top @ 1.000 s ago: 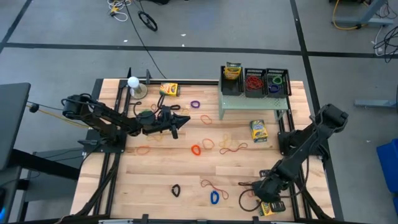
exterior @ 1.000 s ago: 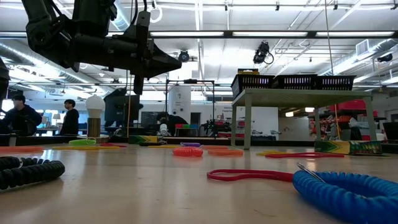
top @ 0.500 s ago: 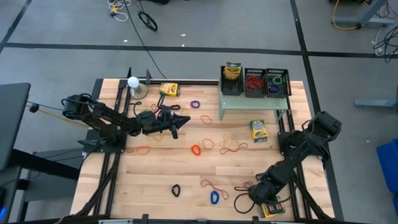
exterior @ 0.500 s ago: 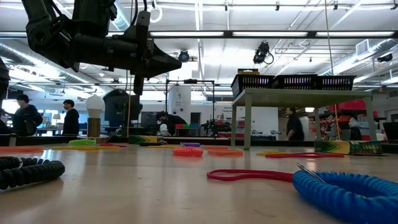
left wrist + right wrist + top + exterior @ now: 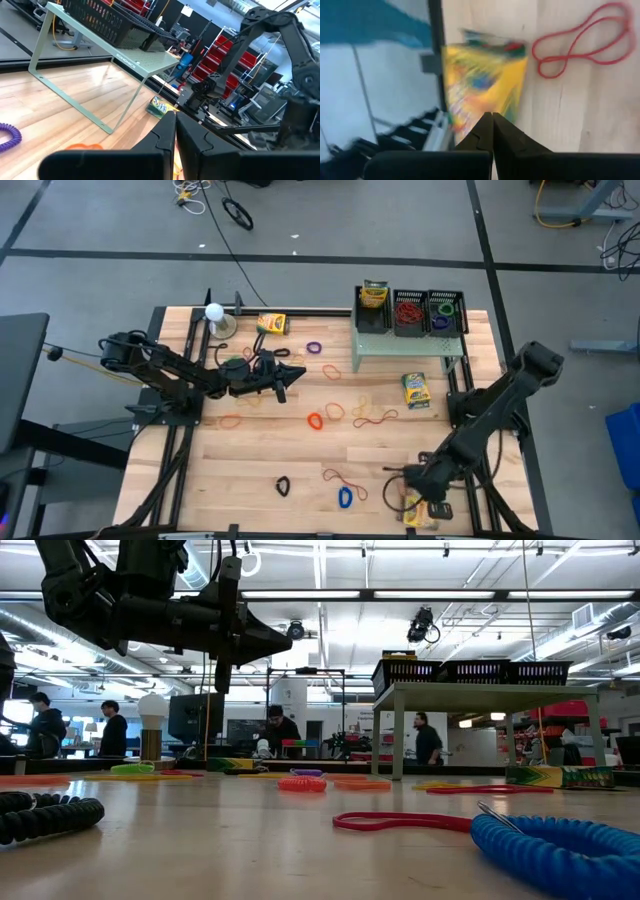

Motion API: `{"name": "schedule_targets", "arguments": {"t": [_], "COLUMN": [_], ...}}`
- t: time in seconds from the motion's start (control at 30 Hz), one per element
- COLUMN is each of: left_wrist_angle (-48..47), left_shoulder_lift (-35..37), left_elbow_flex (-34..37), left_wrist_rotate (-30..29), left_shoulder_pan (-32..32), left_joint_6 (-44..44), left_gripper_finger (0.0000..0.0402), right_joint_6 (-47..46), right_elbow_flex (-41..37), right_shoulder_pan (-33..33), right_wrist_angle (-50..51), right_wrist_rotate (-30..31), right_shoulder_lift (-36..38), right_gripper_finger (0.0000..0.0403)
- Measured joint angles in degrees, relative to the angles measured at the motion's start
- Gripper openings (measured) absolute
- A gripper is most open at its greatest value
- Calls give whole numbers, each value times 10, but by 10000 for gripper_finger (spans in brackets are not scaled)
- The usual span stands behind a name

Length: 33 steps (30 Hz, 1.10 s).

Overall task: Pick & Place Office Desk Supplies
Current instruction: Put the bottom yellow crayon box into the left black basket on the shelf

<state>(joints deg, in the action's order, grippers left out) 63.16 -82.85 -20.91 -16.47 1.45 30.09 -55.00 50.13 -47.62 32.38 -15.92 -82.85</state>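
Two grippers are showing in the high view: the left gripper is hanging closed and empty over the far-left part of the table, and the right gripper is reaching low at the near right edge, right at a crayon box lying there. Also listing: a second crayon box lying just in front of the pale green shelf, a third lying near the far edge, a fourth standing in the left of three black mesh trays on the shelf, and rubber bands lying scattered across the middle. Low view: a red rubber band is lying flat in the foreground, and the left arm is hanging above, with people moving in the room behind. Left wrist view: the left gripper's fingers are pressing together with nothing between them. Right wrist view: the right gripper's fingers are meeting tip to tip, with the yellow box lying just beyond them and a red loop beside it; nothing is appearing between the tips. Step in hand, as judged: picking up the edge box, the grip seemingly missing. Next move is calling for reopening, centring over the box, then closing again.
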Motion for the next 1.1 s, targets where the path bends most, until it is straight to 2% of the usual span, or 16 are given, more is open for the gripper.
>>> {"name": "schedule_targets", "arguments": {"t": [0.23,0.33,0.43,0.57,0.73,0.93,1.1], "left_wrist_angle": [0,0,0,0,0,-9,-31], "left_shoulder_lift": [0,0,0,0,0,0,0], "left_elbow_flex": [0,0,0,0,0,0,0], "left_wrist_rotate": [0,1,6,11,11,26,39], "left_shoulder_pan": [0,0,0,0,0,0,0], "left_joint_6": [1,2,2,2,1,-11,-5], "left_gripper_finger": [20,20,20,20,20,20,20], "right_joint_6": [-92,-110,-86,0,173,392,510], "right_elbow_flex": [0,0,0,0,1,1,2], "right_shoulder_pan": [9,15,14,15,24,54,73], "right_wrist_angle": [57,84,61,5,-22,-36,-81], "right_wrist_rotate": [107,104,68,36,22,19,-19], "right_shoulder_lift": [112,122,101,45,-8,-54,-84], "right_gripper_finger": [1,7,40,107,169,172,157]}}
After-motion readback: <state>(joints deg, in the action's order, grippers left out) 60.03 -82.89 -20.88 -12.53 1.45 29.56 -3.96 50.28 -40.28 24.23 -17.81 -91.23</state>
